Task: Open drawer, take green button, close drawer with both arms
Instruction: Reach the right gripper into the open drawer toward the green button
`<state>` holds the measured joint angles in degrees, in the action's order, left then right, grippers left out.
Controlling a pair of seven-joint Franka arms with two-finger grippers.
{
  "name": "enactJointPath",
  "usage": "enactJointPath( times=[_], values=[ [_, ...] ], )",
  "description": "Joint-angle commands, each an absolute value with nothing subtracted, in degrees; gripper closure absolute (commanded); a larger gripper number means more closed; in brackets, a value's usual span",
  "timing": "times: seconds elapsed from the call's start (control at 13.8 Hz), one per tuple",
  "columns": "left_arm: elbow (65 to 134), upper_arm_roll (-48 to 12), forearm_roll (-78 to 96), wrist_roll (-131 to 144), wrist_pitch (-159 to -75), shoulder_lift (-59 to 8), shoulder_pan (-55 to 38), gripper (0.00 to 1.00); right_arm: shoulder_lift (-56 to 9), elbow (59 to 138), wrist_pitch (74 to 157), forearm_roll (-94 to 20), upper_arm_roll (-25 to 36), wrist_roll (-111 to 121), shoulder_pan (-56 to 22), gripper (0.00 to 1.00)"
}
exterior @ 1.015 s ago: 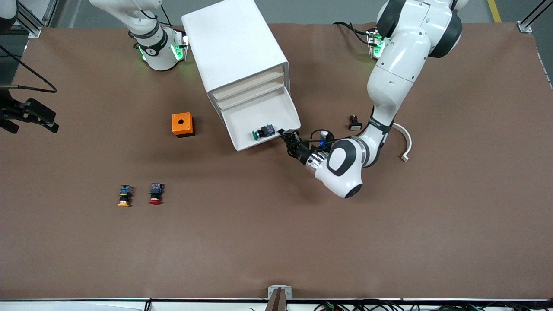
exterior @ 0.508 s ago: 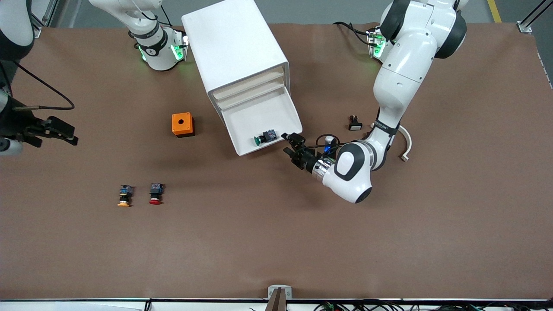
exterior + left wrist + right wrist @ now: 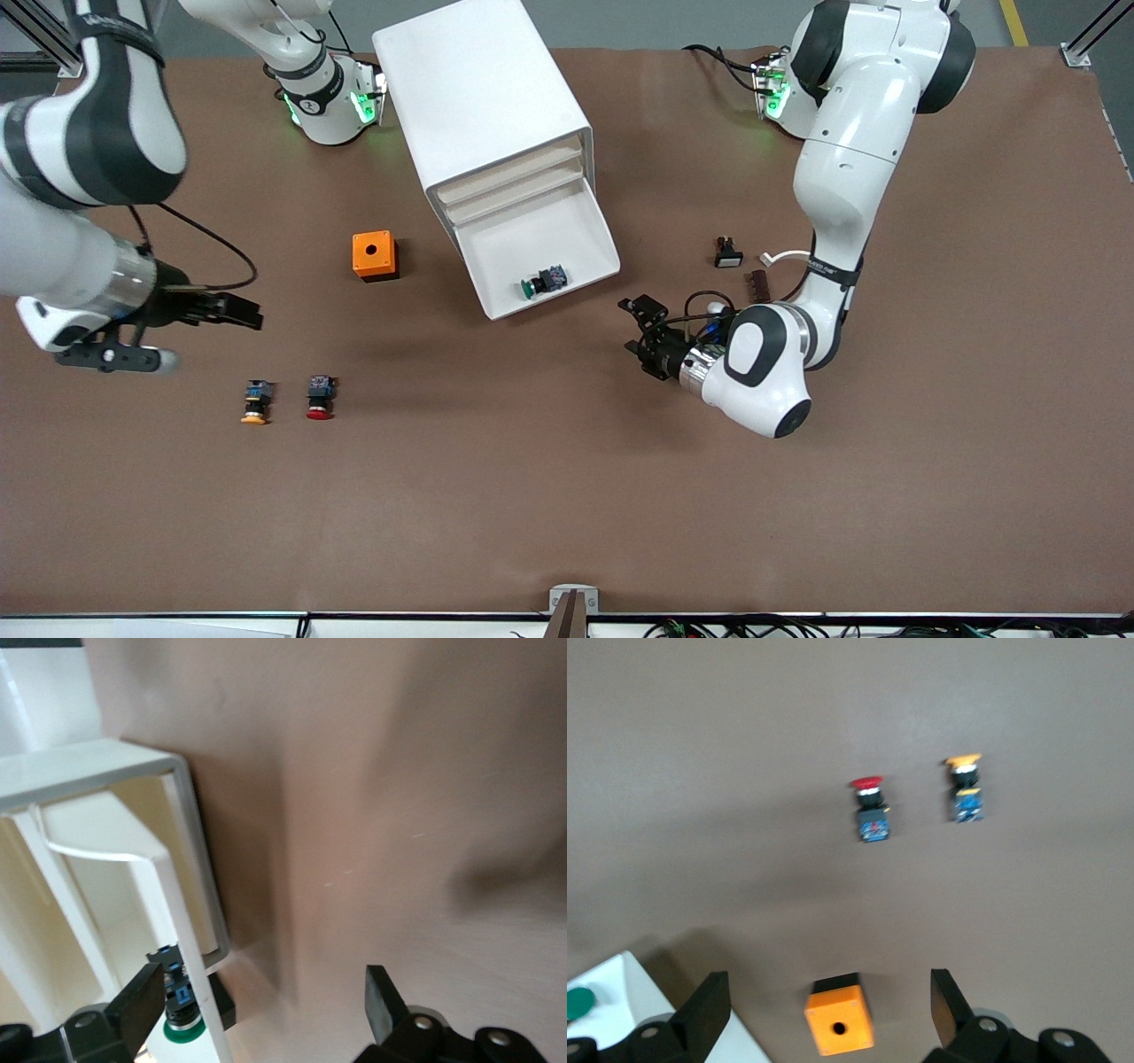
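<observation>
Both arms have shifted: the right gripper [image 3: 252, 313] has swung in from the table's edge, and the left gripper [image 3: 640, 326] has let go of the drawer [image 3: 567, 235] and backed away. Now the right gripper hangs with fingers spread over bare table, between the orange box [image 3: 375, 255] and the orange button [image 3: 255, 401] and red button [image 3: 320, 396]. Pulled out of the cabinet [image 3: 478, 97], the drawer holds the green button [image 3: 541, 280] near its front edge. Just off the drawer's corner, the left gripper is empty, fingers [image 3: 383, 1001] apart.
</observation>
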<state>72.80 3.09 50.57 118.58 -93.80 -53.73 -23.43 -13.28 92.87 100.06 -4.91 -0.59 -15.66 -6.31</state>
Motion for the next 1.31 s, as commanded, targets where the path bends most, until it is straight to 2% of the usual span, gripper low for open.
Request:
enactJointPath(
  times=[0.0, 0.22, 0.51, 0.94, 1.23],
  values=[
    [73.39, 6.76, 46.08, 115.15, -93.52, -49.85, -23.64, 0.01, -15.37, 92.55, 100.89, -8.06, -0.26, -27.47, -10.7, 0.0],
    [73.39, 8.34, 40.18, 108.39, -93.6, -45.98, -22.86, 0.01, -17.48, 92.64, 103.79, -9.49, -0.26, -42.83, -16.94, 0.0],
    [73.39, 13.88, 39.46, 101.36, -93.52, -42.81, -22.85, 0.01, -20.38, 93.42, 108.79, -9.14, -0.18, -64.81, -26.08, 0.0],
    [73.39, 14.94, 39.38, 84.24, -94.13, -39.73, -23.11, 0.01, -23.29, 97.73, 119.7, -7.04, -0.09, -84.0, -35.93, 0.0],
    [73.74, 14.85, 38.59, 74.45, -94.39, -40.34, -24.43, 0.01, -24.08, 102.29, 126.36, -4.57, -0.09, -93.94, -41.21, 0.0]
  ],
)
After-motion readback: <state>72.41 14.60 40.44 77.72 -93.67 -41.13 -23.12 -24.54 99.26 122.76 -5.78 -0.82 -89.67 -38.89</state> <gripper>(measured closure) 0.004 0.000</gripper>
